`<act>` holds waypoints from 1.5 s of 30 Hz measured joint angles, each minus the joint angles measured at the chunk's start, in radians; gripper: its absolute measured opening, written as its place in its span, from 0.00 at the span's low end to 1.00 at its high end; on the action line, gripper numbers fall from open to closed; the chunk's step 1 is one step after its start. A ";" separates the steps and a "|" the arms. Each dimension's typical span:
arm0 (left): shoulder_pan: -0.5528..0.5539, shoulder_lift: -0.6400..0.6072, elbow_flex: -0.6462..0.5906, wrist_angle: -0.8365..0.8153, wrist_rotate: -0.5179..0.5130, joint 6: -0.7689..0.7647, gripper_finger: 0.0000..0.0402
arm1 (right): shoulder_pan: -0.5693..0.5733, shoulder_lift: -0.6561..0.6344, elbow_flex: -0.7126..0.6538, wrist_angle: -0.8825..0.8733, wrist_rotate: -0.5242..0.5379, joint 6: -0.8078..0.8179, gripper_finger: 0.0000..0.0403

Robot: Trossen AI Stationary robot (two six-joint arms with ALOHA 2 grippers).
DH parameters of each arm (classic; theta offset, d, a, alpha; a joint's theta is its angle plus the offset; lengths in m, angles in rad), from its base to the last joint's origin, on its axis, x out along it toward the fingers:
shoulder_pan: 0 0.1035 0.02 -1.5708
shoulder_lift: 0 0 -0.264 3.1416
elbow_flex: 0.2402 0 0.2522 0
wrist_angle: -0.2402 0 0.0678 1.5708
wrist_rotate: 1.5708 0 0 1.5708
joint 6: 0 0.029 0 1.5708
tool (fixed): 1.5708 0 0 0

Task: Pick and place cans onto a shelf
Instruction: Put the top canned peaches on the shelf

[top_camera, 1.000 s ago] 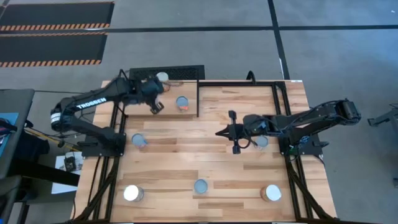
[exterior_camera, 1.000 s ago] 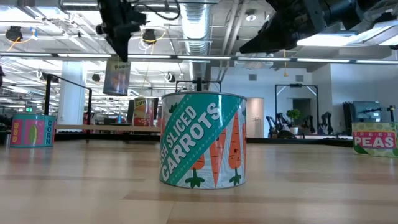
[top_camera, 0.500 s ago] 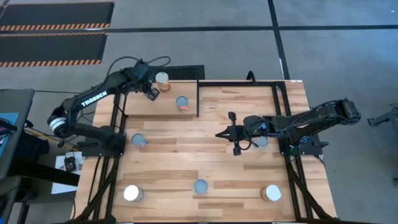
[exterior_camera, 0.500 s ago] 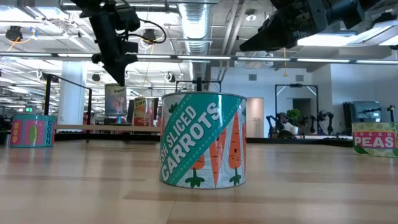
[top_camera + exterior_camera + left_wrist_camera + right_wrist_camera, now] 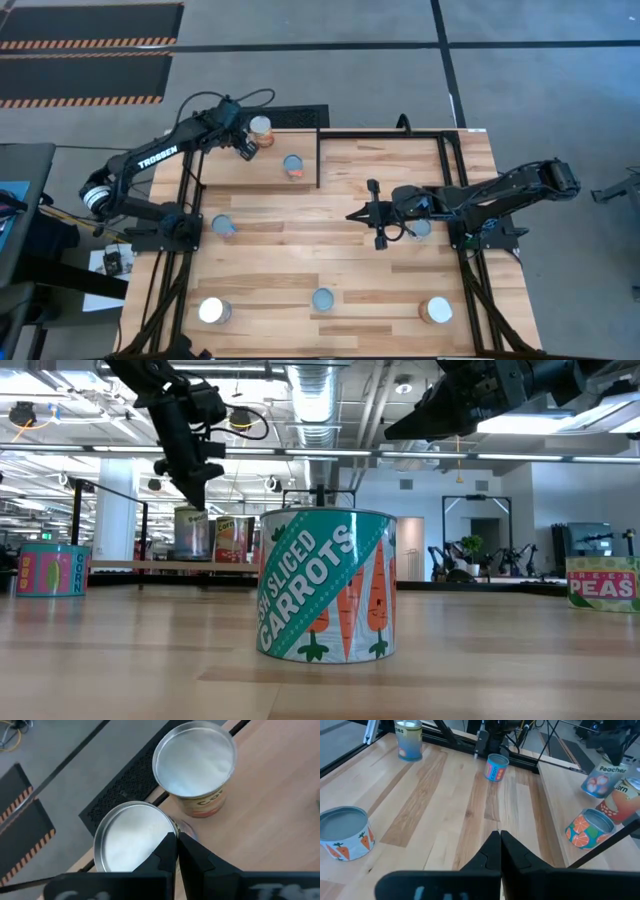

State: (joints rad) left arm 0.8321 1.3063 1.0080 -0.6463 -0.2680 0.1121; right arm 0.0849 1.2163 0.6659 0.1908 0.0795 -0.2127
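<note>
the left gripper (image 5: 243, 150), its dark fingers pressed together on the rim, holds a silver-topped tin can (image 5: 261, 127) standing on the small light-wood shelf with a black rod frame (image 5: 225, 168), near an orange-labelled can (image 5: 293, 165). the right gripper (image 5: 366, 214), also closed but empty, waits over mid-table.
</note>
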 joint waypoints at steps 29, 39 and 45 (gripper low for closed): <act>0.034 0.082 0.004 0.121 0.078 0.024 0.00 | 0.000 0.000 0.000 0.005 0.000 -0.006 0.03; 0.034 0.086 0.004 0.139 0.104 0.025 0.00 | 0.000 0.000 0.000 0.005 0.000 -0.006 0.03; 0.034 0.088 0.004 0.138 0.106 0.025 0.00 | 0.000 0.000 0.000 0.005 0.000 -0.006 0.02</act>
State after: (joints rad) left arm 0.8658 1.3945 1.0119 -0.5083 -0.1623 0.1375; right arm 0.0849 1.2167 0.6662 0.1959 0.0792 -0.2184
